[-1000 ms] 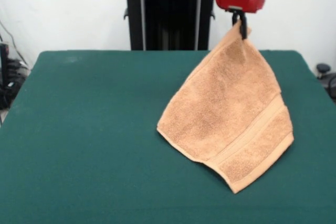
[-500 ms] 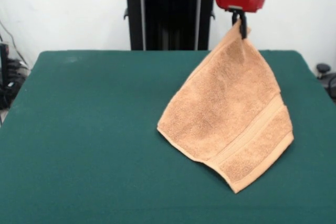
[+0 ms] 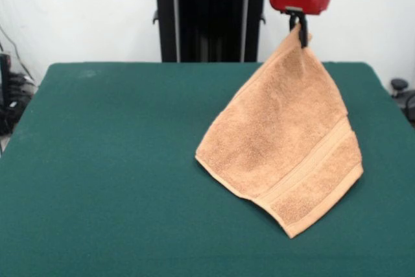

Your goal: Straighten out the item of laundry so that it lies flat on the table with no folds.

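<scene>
dark green felt covers the surface (image 3: 117, 160), with a white wall and the black pedestal (image 3: 207, 17) behind it. the hand (image 3: 299, 30) hangs above the far edge, clenched on one corner of the towel (image 3: 285, 141). that corner is lifted high, so the cloth slopes down like a tent, and its lower part, with the woven band stripe (image 3: 311, 163), rests on the surface toward the camera's right.

the step in hand looks like drawing the towel out by its corner. to do it well, i would carry the held corner away from the part that rests, keeping the cloth lightly taut, then lower it slowly so it lays down in one sheet rather than collapsing onto itself. letting go while high would likely leave a fold under the raised corner. whether the far side hides a tuck cannot be told.
</scene>
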Motion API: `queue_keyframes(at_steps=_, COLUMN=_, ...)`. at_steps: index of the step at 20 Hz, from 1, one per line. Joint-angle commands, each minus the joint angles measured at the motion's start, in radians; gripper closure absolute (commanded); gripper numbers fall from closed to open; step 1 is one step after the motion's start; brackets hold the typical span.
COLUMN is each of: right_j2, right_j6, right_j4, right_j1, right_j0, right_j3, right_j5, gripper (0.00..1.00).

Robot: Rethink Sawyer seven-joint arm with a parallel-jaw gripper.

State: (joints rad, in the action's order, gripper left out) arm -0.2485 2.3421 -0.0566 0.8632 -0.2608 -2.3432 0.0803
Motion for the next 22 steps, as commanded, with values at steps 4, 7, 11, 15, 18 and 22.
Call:
queue_keyframes(at_steps=4, right_j2=0.008, right_j6=0.091, right_j4=0.019, right_j1=0.007, right_j0=0.05, right_j3=-0.005, right_j5=0.025, gripper=1.0)
queue_keyframes(at_steps=7, right_j2=0.008, right_j6=0.086, right_j4=0.018, right_j1=0.004, right_j0=0.048, right_j3=0.001, right_j5=0.033, gripper=1.0)
queue_keyframes(at_steps=11, right_j2=0.006, right_j6=0.079, right_j4=0.02, right_j1=0.002, right_j0=0.047, right_j3=0.005, right_j5=0.04, gripper=1.0)
queue_keyframes(at_steps=15, right_j2=-0.004, right_j6=0.075, right_j4=0.017, right_j1=-0.003, right_j0=0.04, right_j3=0.008, right_j5=0.053, gripper=0.0)
queue_keyframes(at_steps=18, right_j2=-0.008, right_j6=0.066, right_j4=0.022, right_j1=-0.005, right_j0=0.034, right_j3=0.011, right_j5=0.056, gripper=0.0)
queue_keyframes(at_steps=22, right_j2=0.039, right_j6=0.072, right_j4=0.024, right_j1=0.011, right_j0=0.061, right_j3=0.025, right_j5=0.048, gripper=0.0)
